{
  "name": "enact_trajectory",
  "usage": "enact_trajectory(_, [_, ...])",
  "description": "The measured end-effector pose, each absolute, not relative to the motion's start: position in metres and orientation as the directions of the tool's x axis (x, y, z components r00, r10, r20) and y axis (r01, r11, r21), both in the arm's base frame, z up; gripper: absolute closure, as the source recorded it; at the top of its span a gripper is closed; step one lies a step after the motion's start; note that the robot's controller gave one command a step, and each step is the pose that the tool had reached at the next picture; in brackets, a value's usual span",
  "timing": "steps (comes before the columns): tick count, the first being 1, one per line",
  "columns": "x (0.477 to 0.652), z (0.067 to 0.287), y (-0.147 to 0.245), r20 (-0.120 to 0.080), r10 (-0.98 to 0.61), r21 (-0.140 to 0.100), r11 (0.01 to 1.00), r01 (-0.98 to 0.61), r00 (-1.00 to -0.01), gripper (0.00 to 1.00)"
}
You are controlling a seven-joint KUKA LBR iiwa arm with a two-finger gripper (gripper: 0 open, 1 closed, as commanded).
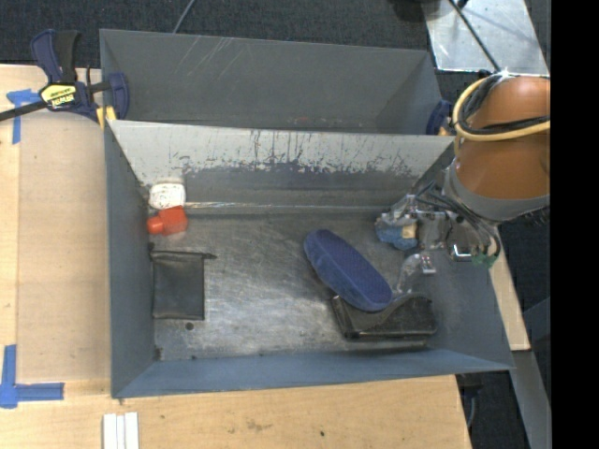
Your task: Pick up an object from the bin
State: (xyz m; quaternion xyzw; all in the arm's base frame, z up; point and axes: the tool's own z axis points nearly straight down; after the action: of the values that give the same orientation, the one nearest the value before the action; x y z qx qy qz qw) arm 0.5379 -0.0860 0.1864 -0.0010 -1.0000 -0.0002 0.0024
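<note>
The claw (pixel 417 267) hangs low at the right side of the grey bin (pixel 281 166). It is too hard to tell if the claw is spread or pressed together. No thing is seen pinched in it.

Just beside it, to the left, lies a blue oval thing (pixel 346 269), a bit like a soft case. One end of it rests on a black flat thing (pixel 393 321), which lies right below the claw. These two are the nearest things to pick. Far over on the left are a small white thing (pixel 167 195), a small red thing (pixel 168 221) and a dark flat square (pixel 178 285).

The job looks to be at the reaching step, and no thing is picked yet. Next, the claw likely needs to go down around one thing, squeeze it and lift. The blue one lies on the black one, so the claw might bump both.
</note>
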Motion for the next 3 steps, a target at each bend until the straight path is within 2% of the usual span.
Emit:
enact_trajectory(1, [0.569,0.087,-0.019,-0.012,0.126,-0.002,0.992,0.126,-0.992,0.0])
enact_trajectory(2, [0.551,0.102,-0.02,-0.003,0.261,0.001,0.965,0.261,-0.965,0.0])
enact_trajectory(3, [0.533,0.102,-0.012,-0.008,0.382,0.002,0.924,0.382,-0.924,0.0])
